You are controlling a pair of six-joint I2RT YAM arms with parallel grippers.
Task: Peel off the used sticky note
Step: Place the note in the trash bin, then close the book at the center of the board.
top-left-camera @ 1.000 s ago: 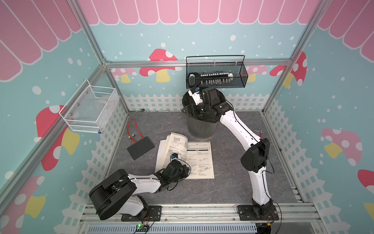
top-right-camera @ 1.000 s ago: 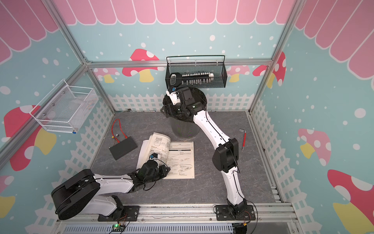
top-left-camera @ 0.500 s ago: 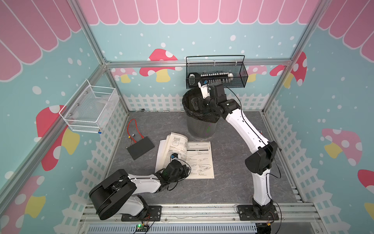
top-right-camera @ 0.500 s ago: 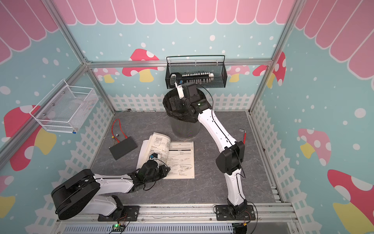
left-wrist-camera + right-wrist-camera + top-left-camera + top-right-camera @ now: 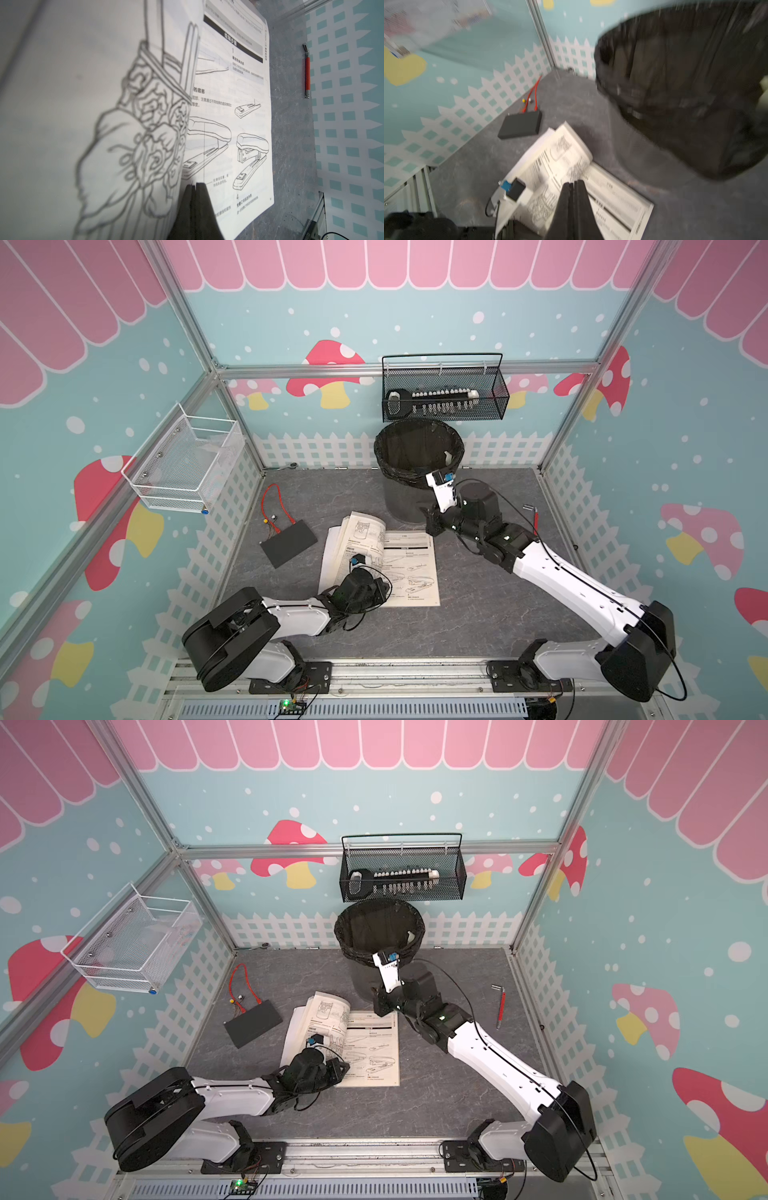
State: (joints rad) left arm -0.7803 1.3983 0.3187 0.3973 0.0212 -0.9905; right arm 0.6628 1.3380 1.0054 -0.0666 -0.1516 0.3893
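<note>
Grey floor (image 5: 478, 622) holds booklet (image 5: 409, 568), bin (image 5: 399, 502), black box (image 5: 288, 542).

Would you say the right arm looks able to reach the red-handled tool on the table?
Probably yes: the red-handled tool lies uncovered close beside the right arm; the right hand is shut and would need opening first.

Black box (image 5: 287, 542), red wires (image 5: 263, 502) beside it; red-handled tool (image 5: 501, 1006) well apart.

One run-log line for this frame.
left gripper: shut, at booklet | right gripper: shut, empty, beside bin | sticky note: not identifiable
</note>
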